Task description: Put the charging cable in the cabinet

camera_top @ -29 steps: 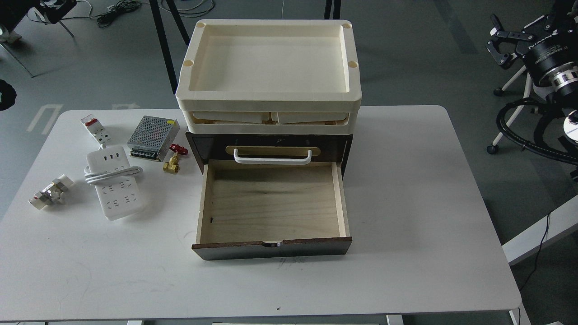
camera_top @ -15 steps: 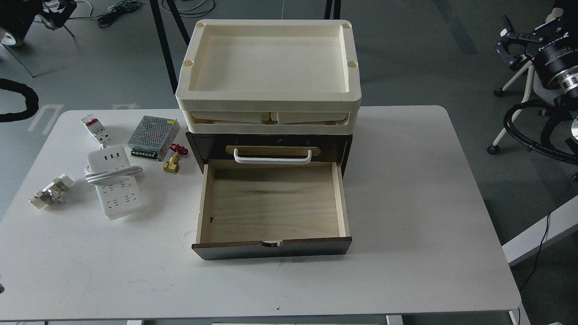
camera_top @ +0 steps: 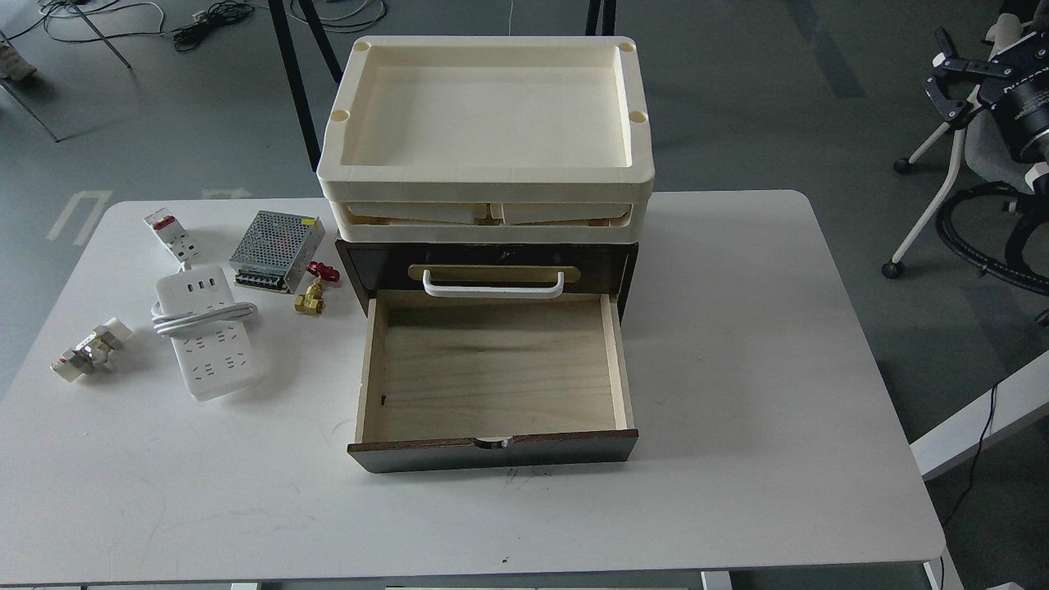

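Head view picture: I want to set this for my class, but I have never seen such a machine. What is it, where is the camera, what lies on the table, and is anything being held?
The camera sits in a humanoid robot's head, looking forward and down at a white table. The robot has two black arms, each ending in a two-fingered claw. Only the right claw shows, at the far upper right, off the table, its fingers apart and holding nothing. The left claw is out of view.

In the middle stands the cabinet, dark brown, with cream trays stacked on top and its lower drawer pulled open and empty. To its left lie the charging cable (a white power strip with its cord coiled), a metal mesh box, a small brass valve, a white-and-red breaker and a small white part. Nothing is held.
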Robot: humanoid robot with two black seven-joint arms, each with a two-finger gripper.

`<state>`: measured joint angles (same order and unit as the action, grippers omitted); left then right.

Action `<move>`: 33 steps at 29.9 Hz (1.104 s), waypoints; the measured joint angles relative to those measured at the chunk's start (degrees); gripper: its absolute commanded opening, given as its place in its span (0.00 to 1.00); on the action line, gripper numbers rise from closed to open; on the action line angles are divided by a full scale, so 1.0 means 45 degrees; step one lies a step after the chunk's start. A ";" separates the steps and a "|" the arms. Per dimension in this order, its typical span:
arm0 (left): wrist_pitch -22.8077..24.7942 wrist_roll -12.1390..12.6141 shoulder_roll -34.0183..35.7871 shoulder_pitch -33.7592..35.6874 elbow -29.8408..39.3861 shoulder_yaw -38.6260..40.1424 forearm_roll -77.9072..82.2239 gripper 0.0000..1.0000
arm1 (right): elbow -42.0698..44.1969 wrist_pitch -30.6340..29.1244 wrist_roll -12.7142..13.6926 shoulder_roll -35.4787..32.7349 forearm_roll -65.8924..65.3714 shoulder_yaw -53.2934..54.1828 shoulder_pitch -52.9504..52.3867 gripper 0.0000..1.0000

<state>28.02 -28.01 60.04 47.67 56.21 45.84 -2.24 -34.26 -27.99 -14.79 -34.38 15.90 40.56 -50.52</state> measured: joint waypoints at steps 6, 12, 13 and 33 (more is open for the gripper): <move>0.0006 0.0000 0.2293 -0.0026 0.2599 0.0117 0.4889 0.95 | -0.0002 0.0000 -0.0011 0.0004 0.0000 0.0014 0.0471 1.00; -0.0004 0.0000 0.4185 -0.0027 0.4922 0.0270 0.9167 0.91 | -0.0017 -0.0001 -0.0013 -0.0216 0.0009 0.0053 0.0766 1.00; -0.0004 -0.0001 0.4516 -0.0028 0.5429 0.0239 1.0094 0.91 | -0.0020 -0.0001 -0.0013 -0.0298 0.0013 0.0060 0.0783 1.00; -0.3746 0.0003 0.3878 -0.0144 0.4980 -0.7821 2.3627 0.96 | 0.0012 -0.0002 -0.0034 -0.0584 0.0002 0.0139 0.1352 1.00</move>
<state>11.16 -28.00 77.49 47.03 78.62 10.65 104.08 -34.21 -28.00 -14.94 -37.01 15.91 41.19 -44.44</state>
